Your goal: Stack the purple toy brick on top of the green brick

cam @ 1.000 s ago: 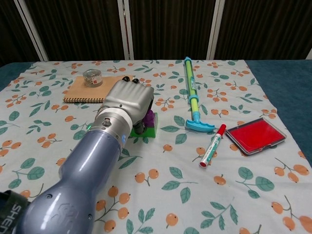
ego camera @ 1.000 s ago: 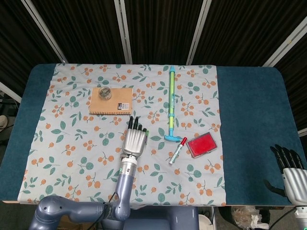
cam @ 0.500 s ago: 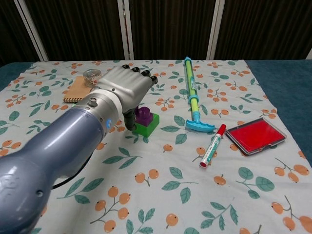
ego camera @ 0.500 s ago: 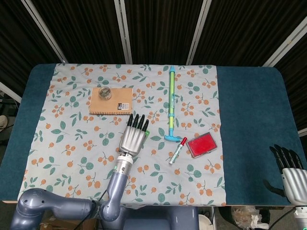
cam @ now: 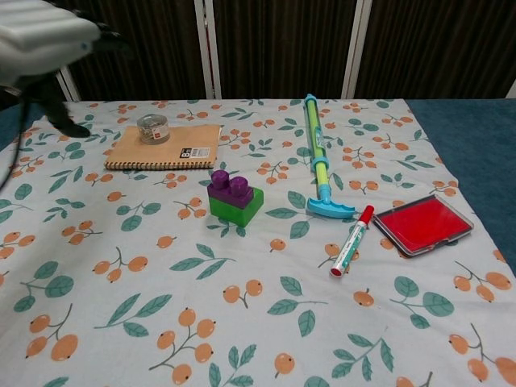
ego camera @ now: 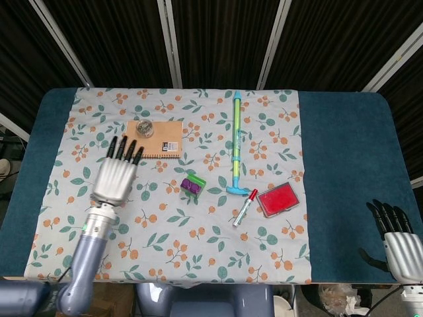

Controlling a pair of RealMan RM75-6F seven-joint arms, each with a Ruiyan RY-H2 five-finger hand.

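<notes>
The purple toy brick sits on top of the green brick in the middle of the floral cloth; the head view shows the same purple brick on the green brick. My left hand hovers well to the left of the stack, fingers spread, holding nothing. In the chest view this left hand is blurred at the top left corner. My right hand hangs open over the table's front right corner, away from everything.
A brown notebook with a small glass jar on it lies behind the stack. A green and blue toy pump, a red marker and a red stamp pad lie to the right.
My left hand has let go of the purple brick, lifted off the stack and swung left, leaving the purple brick resting on the green one. The right hand has barely moved.
</notes>
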